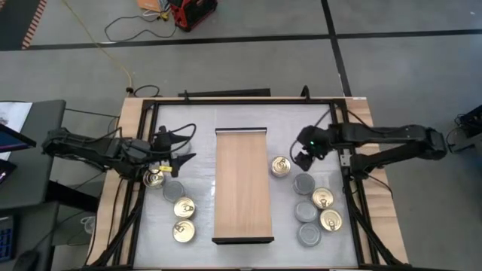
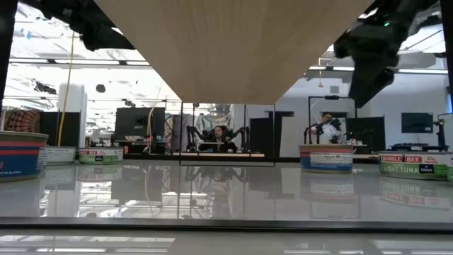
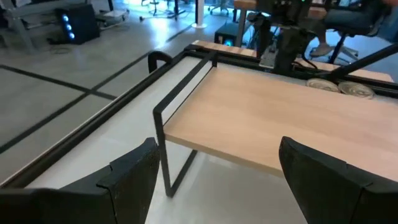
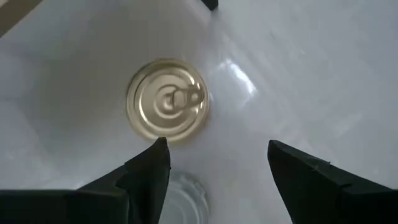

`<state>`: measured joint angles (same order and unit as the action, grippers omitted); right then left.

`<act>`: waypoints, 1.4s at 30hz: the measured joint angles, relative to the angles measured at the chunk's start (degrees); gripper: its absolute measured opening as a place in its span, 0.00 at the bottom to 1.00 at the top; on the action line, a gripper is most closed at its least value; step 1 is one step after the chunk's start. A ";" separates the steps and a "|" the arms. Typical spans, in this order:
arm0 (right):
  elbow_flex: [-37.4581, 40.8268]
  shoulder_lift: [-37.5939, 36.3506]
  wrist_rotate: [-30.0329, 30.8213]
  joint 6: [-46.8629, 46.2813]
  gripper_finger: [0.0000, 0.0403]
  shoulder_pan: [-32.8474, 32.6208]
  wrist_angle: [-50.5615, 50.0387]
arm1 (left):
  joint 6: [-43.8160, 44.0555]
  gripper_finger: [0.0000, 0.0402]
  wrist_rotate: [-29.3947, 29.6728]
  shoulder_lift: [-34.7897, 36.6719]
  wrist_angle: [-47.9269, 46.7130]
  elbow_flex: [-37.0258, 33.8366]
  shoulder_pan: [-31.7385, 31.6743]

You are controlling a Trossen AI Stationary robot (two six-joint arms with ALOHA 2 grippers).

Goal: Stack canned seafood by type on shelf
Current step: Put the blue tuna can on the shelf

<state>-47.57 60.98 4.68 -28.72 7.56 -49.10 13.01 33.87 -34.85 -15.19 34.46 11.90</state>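
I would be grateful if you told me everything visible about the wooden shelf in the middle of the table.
The shelf is a long rectangular board of pale, smooth-looking wood with dark metal trim at its two short ends. It lies level and raised on thin dark metal legs, as the left wrist view shows, in the middle of the white table. Its top is bare; no tin rests on it yet. Tins sit on the table on both sides of it, none touching it, and neither arm touches it.

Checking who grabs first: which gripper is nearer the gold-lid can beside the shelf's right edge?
Right. The right gripper hovers just beside that gold-lid can; the left gripper is across the shelf.
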 joint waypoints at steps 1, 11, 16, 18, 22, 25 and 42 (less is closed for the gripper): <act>0.00 1.12 -0.27 0.08 0.72 0.38 0.77 | 0.40 0.79 -0.02 -0.72 -0.06 0.51 0.00; 0.04 14.66 -1.05 1.77 0.72 -0.55 5.74 | 2.76 0.79 -0.50 -3.02 0.03 2.60 0.02; 0.04 17.74 -3.86 4.35 0.70 1.31 9.01 | 4.73 0.79 -1.79 -3.03 0.01 2.60 0.15; 0.04 18.76 -3.89 5.13 0.67 2.54 8.94 | 5.40 0.79 -2.72 -3.04 -0.03 2.60 0.15; 0.04 20.91 -4.77 6.13 0.59 3.89 10.22 | 7.05 0.79 -3.78 -3.03 -0.90 2.60 0.17; -0.09 22.58 -5.18 6.49 0.49 3.79 10.45 | 7.80 0.79 -3.77 -3.04 -1.69 2.60 0.17; 0.05 24.68 -5.59 8.83 0.05 8.55 7.89 | 7.78 0.79 -5.33 -3.02 -3.18 2.60 0.39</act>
<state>-47.52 85.66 -0.91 -19.89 16.11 -41.21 20.79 28.53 -37.87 -18.37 37.06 12.29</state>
